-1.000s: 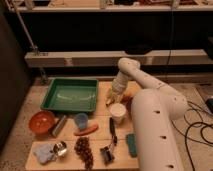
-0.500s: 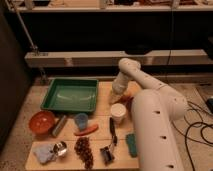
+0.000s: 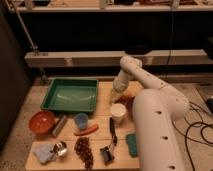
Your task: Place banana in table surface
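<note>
My gripper point(image 3: 116, 94) hangs low over the far middle of the wooden table surface point(image 3: 103, 106), just right of the green tray point(image 3: 70, 95). A pale-yellow, slim shape point(image 3: 119, 84) sits at the gripper; it may be the banana, but I cannot tell it apart from the wrist. A round orange-yellow fruit point(image 3: 128, 99) lies right beside the gripper. A white cup point(image 3: 118, 113) stands just in front of it.
An orange-red bowl point(image 3: 41, 121), a silver can point(image 3: 59, 125), a blue cup point(image 3: 81, 120) and a carrot-like piece point(image 3: 86, 131) lie at left. Grapes point(image 3: 83, 150), a blue cloth point(image 3: 44, 154), a black utensil point(image 3: 112, 132) and a green sponge point(image 3: 132, 144) lie in front. My white arm point(image 3: 155, 125) covers the right side.
</note>
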`<act>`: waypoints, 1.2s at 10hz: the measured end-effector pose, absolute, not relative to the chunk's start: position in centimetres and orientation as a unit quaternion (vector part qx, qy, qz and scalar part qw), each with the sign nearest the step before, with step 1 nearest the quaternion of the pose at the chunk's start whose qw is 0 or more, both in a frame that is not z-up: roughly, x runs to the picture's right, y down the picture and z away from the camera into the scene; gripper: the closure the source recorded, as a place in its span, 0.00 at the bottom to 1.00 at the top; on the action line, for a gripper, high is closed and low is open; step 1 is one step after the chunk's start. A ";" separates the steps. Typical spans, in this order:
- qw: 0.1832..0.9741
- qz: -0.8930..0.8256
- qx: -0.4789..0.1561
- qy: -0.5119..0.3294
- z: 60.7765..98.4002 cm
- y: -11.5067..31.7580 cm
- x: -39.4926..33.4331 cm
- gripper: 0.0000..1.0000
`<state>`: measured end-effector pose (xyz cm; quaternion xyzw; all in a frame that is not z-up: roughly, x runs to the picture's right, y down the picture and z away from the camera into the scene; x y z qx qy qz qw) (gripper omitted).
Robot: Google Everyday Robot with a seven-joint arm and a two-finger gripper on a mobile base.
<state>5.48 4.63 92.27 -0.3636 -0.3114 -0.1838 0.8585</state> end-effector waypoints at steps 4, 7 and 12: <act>0.870 -0.197 -0.325 -0.313 87.3 -1.2 5.3 1.00; 0.880 -0.198 -0.302 -0.308 83.2 -5.3 5.3 1.00; 0.900 -0.161 -0.300 -0.273 76.8 -8.1 10.6 1.00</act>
